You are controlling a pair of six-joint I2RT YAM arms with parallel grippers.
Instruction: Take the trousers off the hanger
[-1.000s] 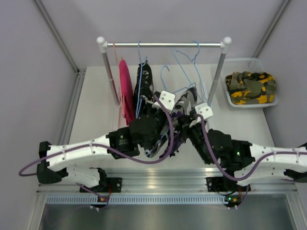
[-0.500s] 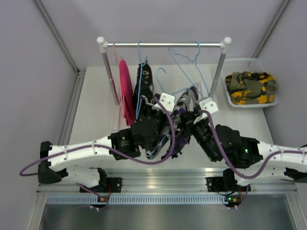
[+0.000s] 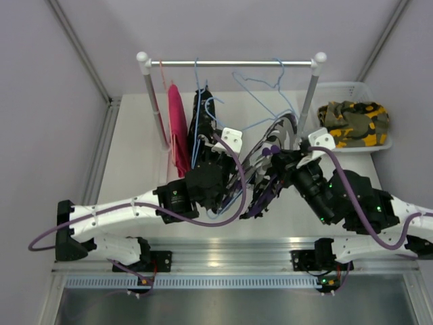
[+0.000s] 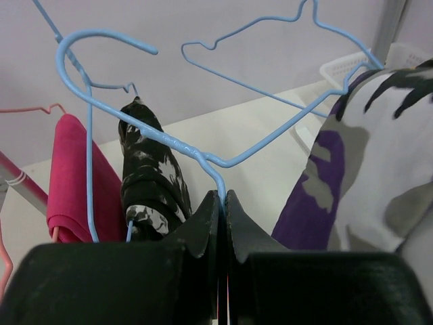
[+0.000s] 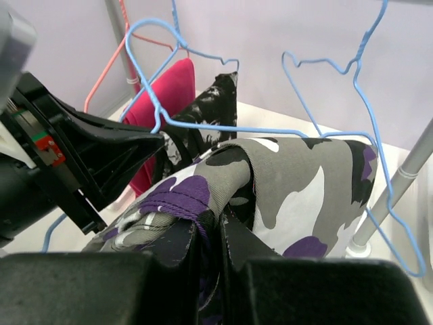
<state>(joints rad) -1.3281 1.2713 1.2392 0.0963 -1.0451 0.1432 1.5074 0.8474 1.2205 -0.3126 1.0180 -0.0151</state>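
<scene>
My left gripper (image 4: 224, 198) is shut on the wire of a blue hanger (image 4: 162, 139), held off the rail (image 3: 230, 63). My right gripper (image 5: 211, 223) is shut on the purple-white-black camouflage trousers (image 5: 298, 183), which still drape over that hanger's lower wire (image 3: 267, 145). The hot pink trousers (image 3: 177, 128) and the black trousers with white print (image 3: 201, 116) hang on the rail at the left. The yellow-olive camouflage trousers (image 3: 354, 123) lie in the white basket (image 3: 352, 88).
An empty blue hanger (image 3: 260, 81) hangs on the rail at the right. The rail's two white posts (image 3: 306, 101) stand on the table (image 3: 135, 162). Walls close in on both sides.
My right gripper has pulled the camouflage trousers to the right and up. The held hanger has tipped to the left. My left arm has barely moved.
</scene>
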